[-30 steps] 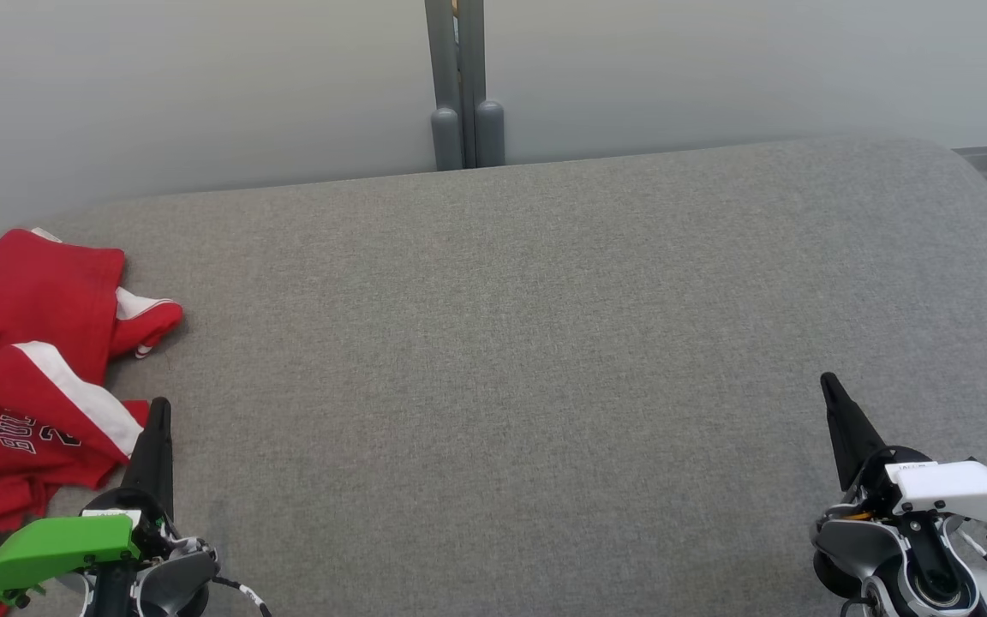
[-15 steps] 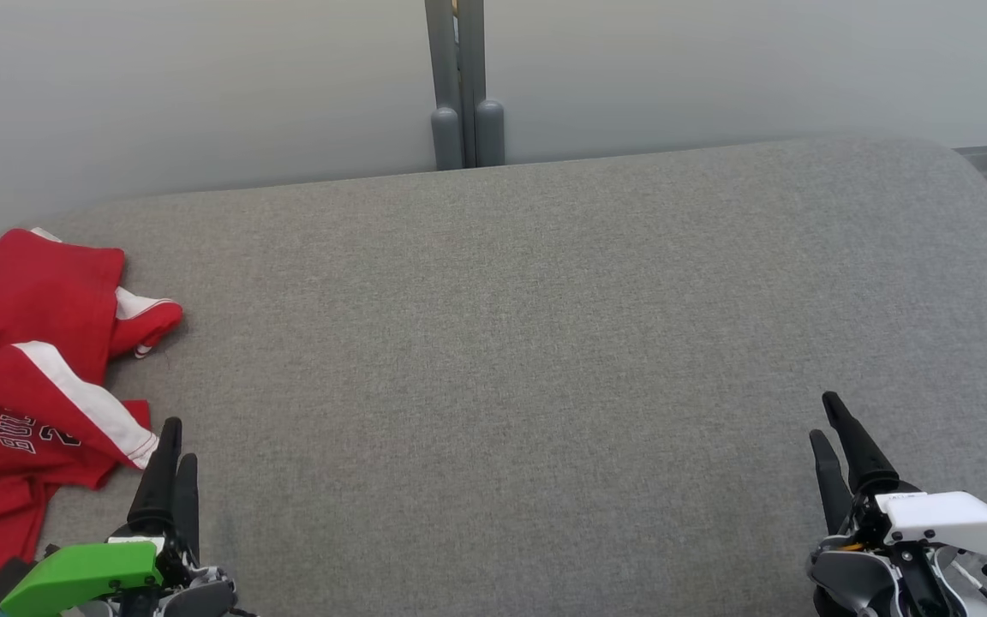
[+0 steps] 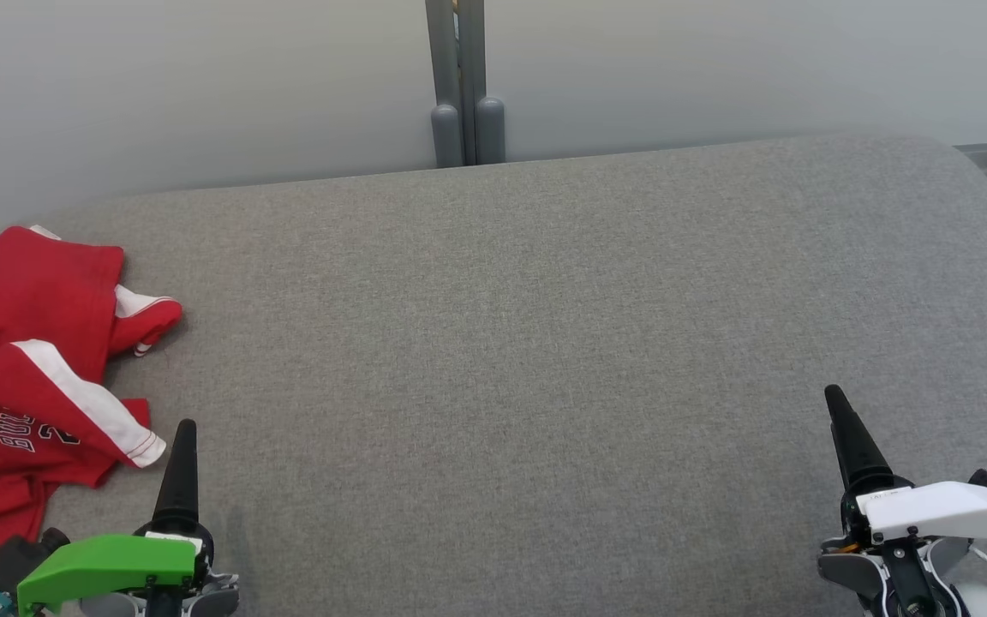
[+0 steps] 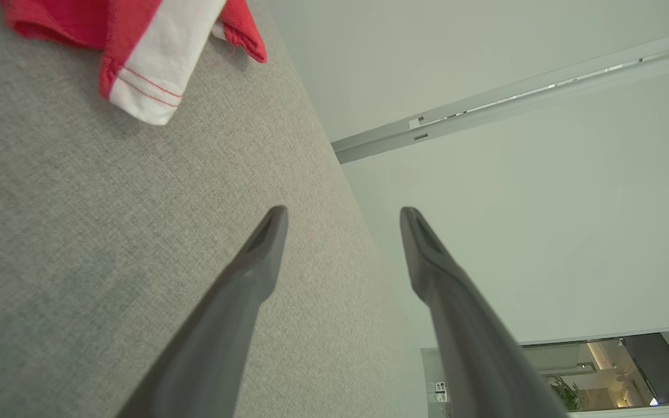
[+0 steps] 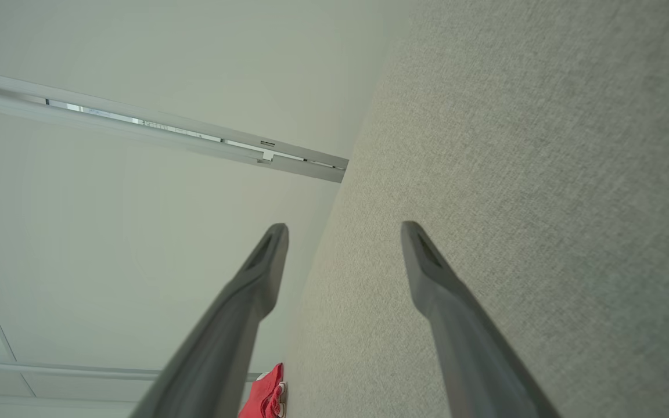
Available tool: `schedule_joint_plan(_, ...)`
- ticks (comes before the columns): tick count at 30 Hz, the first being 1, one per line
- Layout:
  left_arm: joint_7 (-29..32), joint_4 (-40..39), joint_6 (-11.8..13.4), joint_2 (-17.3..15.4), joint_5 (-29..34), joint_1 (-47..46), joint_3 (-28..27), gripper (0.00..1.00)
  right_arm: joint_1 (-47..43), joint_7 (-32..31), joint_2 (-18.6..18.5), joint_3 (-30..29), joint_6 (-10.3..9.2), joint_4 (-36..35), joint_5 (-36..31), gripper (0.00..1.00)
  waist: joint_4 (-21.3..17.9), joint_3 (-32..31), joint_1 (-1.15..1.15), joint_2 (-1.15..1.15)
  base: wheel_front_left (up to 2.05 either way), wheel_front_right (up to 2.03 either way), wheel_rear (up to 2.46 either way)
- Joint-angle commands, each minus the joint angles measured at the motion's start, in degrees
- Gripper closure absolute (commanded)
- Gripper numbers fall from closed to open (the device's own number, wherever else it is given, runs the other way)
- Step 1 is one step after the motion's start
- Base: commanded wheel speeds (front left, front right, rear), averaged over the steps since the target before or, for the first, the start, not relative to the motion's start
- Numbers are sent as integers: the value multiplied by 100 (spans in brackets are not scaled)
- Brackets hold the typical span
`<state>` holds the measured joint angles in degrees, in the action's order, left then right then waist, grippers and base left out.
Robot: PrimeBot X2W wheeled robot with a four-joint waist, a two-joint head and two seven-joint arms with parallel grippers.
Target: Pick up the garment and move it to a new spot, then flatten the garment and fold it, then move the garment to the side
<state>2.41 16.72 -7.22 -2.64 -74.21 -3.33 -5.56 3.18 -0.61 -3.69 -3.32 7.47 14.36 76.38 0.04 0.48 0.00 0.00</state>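
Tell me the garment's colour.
Red with white stripe trim; the garment shows best in the head view.

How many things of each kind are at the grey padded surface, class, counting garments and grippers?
Garments: 1, the red garment
Grippers: 2, the left gripper and the right gripper, both open
Total: 3
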Motion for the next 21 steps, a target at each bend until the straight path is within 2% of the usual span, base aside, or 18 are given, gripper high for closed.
schedule_joint_plan(1, -61, -93, -4, -50, 302, -163, 15, 0, 47, 71, -54, -8, 1, -120, -308, 0, 0, 2, 0, 0, 0, 0, 0)
schedule_joint_plan(7, -236, -108, 38, -38, 1137, -170, 70, 0, 10, 228, -32, -27, 1, -172, -1188, 0, -1, 26, 0, 0, 0, 0, 0)
schedule_joint_plan(21, -529, -50, 135, -61, 2483, -193, 220, 0, -62, 490, -22, -63, 1, -279, -2518, 0, -14, 68, 0, 0, 0, 0, 0)
